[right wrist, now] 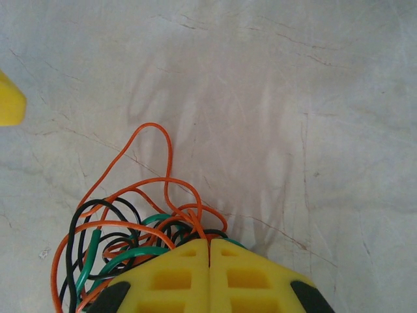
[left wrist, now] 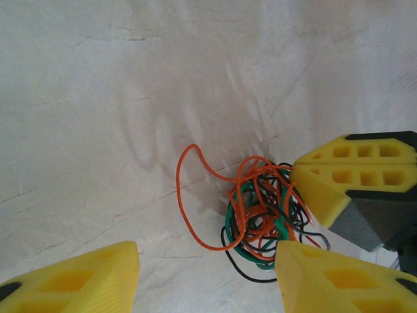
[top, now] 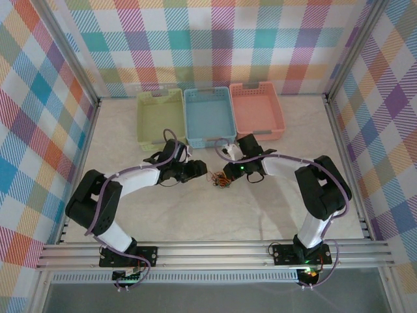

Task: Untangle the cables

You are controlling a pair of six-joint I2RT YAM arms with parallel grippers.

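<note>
The cables [top: 220, 180] lie in one small knot in the middle of the table [top: 260, 208], between the two grippers. The right gripper [right wrist: 208, 242] is pressed together at the knot's edge, an orange strand [right wrist: 186, 215] running into the seam, so it looks pinched. The left gripper [left wrist: 205, 261] is open just left of the pile. These wires look feather-light and springy, apt to drag the whole knot along. I'd take the orange loop [left wrist: 189, 195] sticking out: it's the freest bit.

White marbled tabletop [top: 273, 215], evenly lit. Plaid walls [top: 228, 39] on 3 sides. Green basket [top: 141, 124], blue basket [top: 187, 120], pink basket [top: 279, 112] along far edge; alu rails [top: 215, 251] nr front.
</note>
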